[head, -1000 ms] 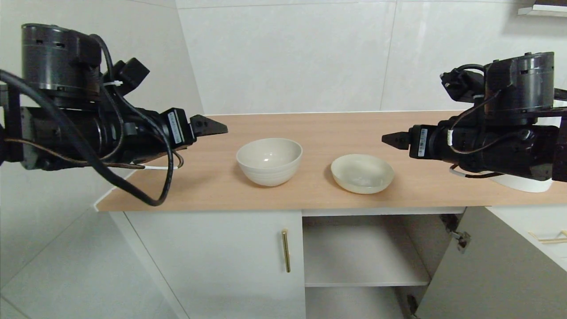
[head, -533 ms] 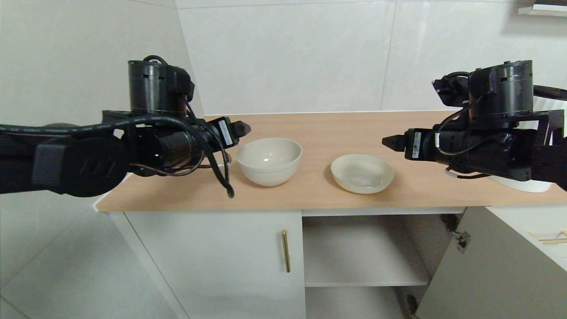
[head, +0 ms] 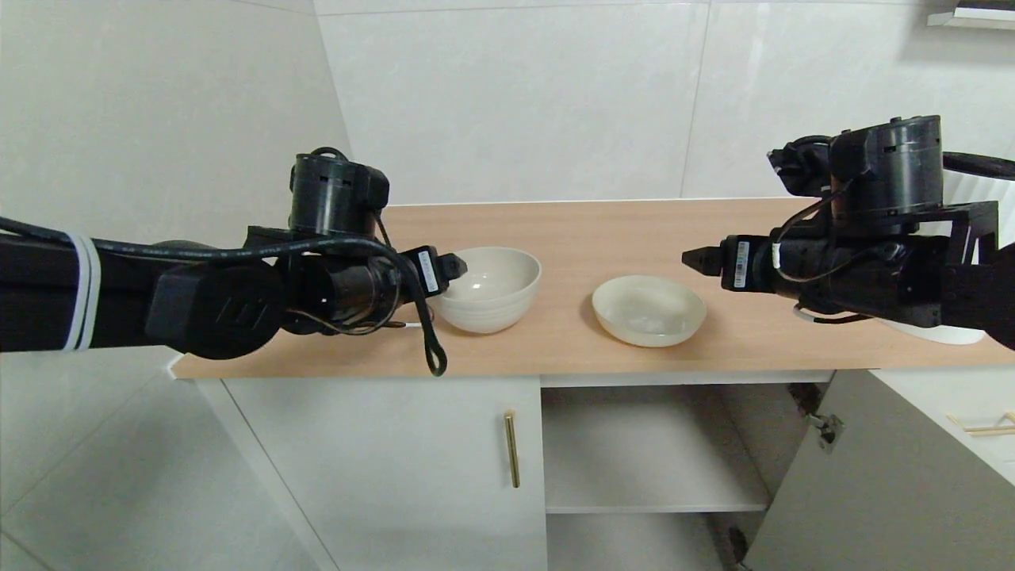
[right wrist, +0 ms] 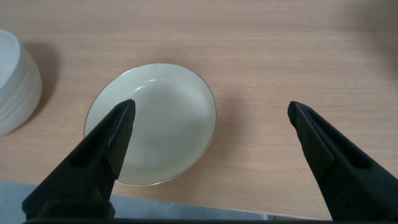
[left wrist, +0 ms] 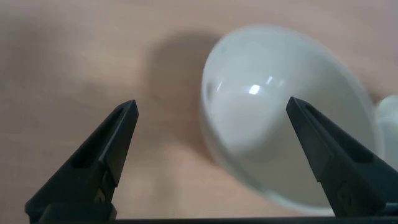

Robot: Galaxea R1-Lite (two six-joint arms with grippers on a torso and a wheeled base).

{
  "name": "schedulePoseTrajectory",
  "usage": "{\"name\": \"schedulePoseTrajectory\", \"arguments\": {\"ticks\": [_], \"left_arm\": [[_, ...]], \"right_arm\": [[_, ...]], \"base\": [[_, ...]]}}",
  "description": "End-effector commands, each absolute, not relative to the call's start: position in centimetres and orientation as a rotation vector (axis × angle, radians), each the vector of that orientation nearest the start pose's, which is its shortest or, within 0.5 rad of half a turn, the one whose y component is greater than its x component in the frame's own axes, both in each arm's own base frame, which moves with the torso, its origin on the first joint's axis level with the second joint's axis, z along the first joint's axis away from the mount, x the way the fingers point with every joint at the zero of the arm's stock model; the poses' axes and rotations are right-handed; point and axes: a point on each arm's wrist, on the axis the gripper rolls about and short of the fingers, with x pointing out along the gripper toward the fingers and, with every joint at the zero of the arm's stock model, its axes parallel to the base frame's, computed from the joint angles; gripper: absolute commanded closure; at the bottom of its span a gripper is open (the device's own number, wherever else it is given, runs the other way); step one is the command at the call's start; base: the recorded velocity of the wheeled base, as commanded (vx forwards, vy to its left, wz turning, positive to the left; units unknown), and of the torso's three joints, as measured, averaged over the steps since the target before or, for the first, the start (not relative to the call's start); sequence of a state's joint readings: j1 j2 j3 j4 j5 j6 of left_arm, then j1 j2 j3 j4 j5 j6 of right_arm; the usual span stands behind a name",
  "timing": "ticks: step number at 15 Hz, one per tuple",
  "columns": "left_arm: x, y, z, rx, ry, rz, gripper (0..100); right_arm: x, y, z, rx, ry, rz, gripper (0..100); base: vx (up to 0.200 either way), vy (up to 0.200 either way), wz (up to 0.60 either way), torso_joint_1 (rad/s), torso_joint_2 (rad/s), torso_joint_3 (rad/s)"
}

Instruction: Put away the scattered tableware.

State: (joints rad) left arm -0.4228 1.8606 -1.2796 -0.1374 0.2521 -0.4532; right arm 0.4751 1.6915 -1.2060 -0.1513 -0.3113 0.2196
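Two tools (head: 458, 266) (head: 688, 258) — one bowl (head: 492, 289), one dish (head: 649, 311)

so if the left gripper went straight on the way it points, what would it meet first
Probably the deep bowl: the left gripper points at its near rim with open jaws, seemingly right at it, though depth is unclear.

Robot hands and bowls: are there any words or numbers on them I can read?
Left sticker, on the left hand: print too small to read.
Right sticker, on the right hand: print too small to read.
Deep bowl and shallow dish: no writing visible.
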Motion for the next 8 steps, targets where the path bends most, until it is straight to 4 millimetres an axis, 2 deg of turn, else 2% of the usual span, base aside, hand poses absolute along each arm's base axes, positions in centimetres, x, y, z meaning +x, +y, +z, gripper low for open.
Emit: {"name": "schedulePoseTrajectory", "arguments": {"ticks": [1, 8], "left_arm": [[33.53, -14.54, 21.18, -0.305, 0.454, -0.089, 0], [33.66, -14.57, 20.95, -0.308, 0.463, -0.097, 0]], "right_arm": [[28.92, 14.12, 24.96, 0.089, 0.325, 0.128, 0], [28.89, 14.09, 25.01, 0.089, 0.323, 0.123, 0]], "base": [[0.000, 0.000, 0.00, 0.000, 0.00, 0.000], [0.000, 0.000, 0.00, 0.000, 0.00, 0.000]]}}
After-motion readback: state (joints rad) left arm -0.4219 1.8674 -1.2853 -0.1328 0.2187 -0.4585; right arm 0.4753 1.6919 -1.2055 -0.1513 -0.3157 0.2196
